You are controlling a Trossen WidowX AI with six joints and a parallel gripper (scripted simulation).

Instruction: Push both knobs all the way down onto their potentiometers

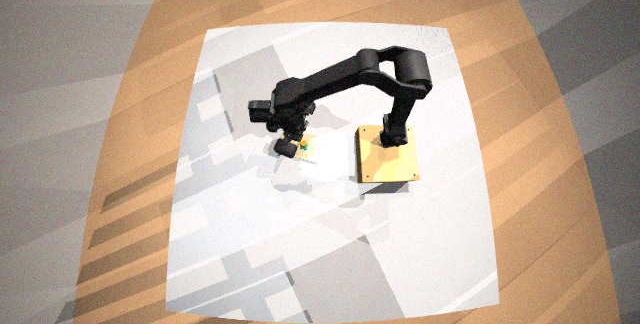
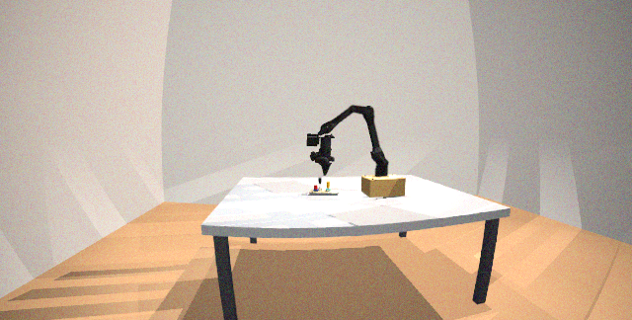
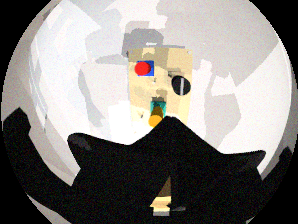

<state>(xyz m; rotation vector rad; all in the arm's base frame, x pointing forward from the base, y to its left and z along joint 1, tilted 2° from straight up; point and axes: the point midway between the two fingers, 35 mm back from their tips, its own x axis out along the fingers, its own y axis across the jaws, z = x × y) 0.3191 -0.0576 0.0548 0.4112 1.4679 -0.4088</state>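
My gripper (image 2: 325, 175) (image 3: 169, 120) is shut and empty, above the circuit board (image 2: 336, 192) (image 3: 135, 93) (image 1: 311, 156) and clear of the knobs. An orange knob (image 1: 303, 143) (image 2: 328, 185) (image 3: 155, 120) stands over a teal potentiometer (image 3: 161, 105) near the gripper tip in the wrist view. A red knob (image 2: 316, 188) (image 3: 142, 68) sits low by a blue potentiometer (image 3: 151, 73). A black knob (image 2: 320, 181) (image 3: 181, 85) with a white line stands higher than the red one. What lies under the black knob is hidden in the wrist view, and small gaps are too blurred to judge.
The arm's yellow wooden base block (image 1: 387, 164) (image 2: 383, 187) stands on the white table (image 1: 430, 244) (image 2: 444, 206), to the right of the board in the top and exterior views. The arm arches over from it. Shadow patches cross the table top.
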